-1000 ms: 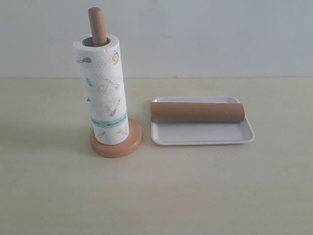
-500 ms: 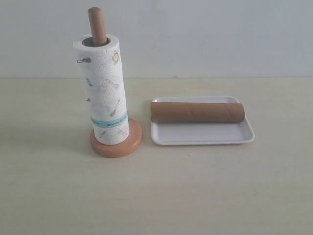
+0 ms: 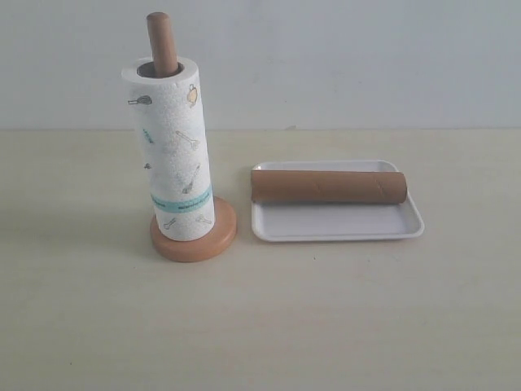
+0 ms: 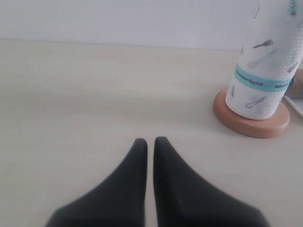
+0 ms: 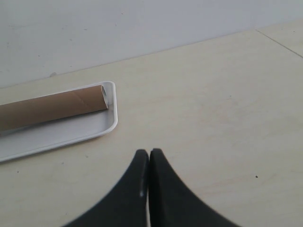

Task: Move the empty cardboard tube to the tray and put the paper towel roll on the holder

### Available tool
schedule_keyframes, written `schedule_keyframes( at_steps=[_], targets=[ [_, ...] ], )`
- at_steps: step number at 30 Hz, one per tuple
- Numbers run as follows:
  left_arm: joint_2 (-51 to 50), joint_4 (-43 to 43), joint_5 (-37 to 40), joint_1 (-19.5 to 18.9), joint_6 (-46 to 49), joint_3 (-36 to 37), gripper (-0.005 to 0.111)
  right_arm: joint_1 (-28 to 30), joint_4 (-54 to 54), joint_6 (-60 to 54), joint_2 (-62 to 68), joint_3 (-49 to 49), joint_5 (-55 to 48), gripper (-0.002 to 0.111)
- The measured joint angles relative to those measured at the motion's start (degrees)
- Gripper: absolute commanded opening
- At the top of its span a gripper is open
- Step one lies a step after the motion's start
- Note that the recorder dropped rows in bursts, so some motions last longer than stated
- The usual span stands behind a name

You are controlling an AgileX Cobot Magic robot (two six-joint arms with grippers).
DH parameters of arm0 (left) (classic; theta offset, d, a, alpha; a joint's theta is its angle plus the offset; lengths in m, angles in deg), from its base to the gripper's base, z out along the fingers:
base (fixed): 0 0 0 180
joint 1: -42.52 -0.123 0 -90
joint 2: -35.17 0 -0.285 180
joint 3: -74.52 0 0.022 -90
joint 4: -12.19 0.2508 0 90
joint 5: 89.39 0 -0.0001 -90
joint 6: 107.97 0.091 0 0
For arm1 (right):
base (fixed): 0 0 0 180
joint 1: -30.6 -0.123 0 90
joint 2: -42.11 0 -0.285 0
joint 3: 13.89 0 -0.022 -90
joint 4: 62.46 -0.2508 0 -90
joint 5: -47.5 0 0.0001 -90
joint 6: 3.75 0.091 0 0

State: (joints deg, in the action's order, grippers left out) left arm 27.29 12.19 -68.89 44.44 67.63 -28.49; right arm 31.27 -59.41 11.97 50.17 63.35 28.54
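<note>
Change: nothing has moved over the last second in the exterior view; roll, tube and tray sit exactly as they did.
Paper towel roll (image 3: 172, 151): it stands upright, threaded on the holder (image 3: 194, 244), at the left of the scene. The pole's rounded top pokes out above the core and the roll's foot rests on the disc base.
Empty cardboard tube (image 3: 328, 186): it lies on its side across the far part of the tray (image 3: 338, 226), right of the holder and running left to right.
Left gripper (image 4: 149, 142): its fingers are drawn nearly together with only a thin slit between them. They grasp nothing and sit well above the bare surface (image 3: 326, 326), well clear of the roll.
Right gripper (image 5: 149, 152): its fingers are clenched tip to tip and empty, and stand apart from the tray's right end.
Meaning for you: both placements look finished, and with the stillness and empty fingers, I judge the task complete. You need only keep the arms clear.
</note>
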Motion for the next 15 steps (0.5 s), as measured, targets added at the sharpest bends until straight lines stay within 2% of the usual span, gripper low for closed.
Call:
schedule_keyframes(
  at_steps=[15],
  targets=[
    [0.0,0.0,0.0,0.0,0.0,0.0,0.005,0.0,0.0,0.0,0.0,0.0,0.0,0.0]
  ],
)
